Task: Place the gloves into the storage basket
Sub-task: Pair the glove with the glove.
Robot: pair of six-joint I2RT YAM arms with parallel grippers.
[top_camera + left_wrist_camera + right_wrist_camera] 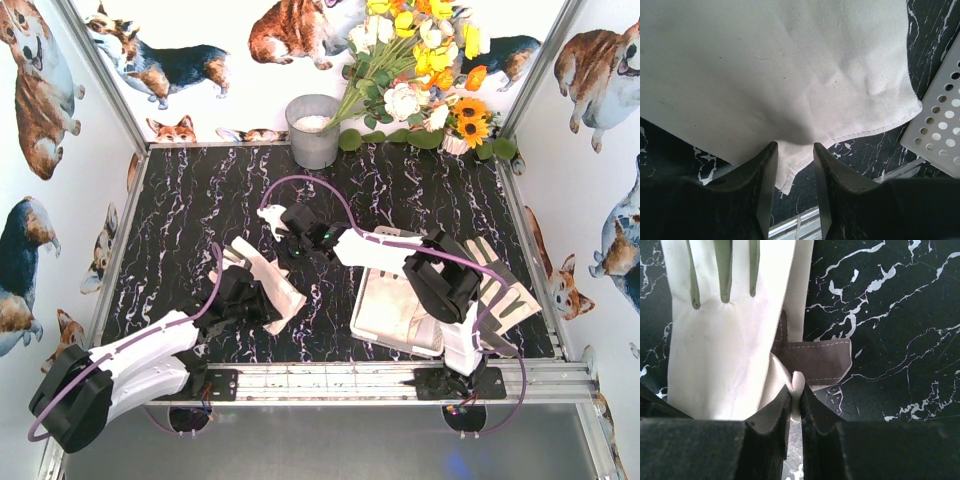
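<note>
Hovering closest to the arm bases, the left gripper (794, 150) is standing over the near glove (780, 75), which is lying plain side up on the dark marbled table (200, 200), just left of the storage basket (940, 125). Its jaws are sitting part-way apart with a puckered fold of the fabric between them. Whether they are actually biting that fold, the wrist view is not showing clearly enough to tell.

Judging by the overhead view, the job is looking partly done. Pale gloves (395, 300) are already lying inside the basket. One more, the right-side glove (505, 290), is showing at the basket's right edge, and the right arm is hiding whether it is inside, across the rim or beside it.

Farther out, the right gripper (797, 390) is reaching across the basket to the table's middle. Its jaws are pressed nearly together, pinching a thin ridge of the same near glove (720, 350) near its grey-brown patch. That glove is spreading away from the fingertips with its fingers pointing outward, apart from the basket. So at least this glove is waiting to go in.

At the back, a grey bucket (313, 130) is standing apart from all of it.
</note>
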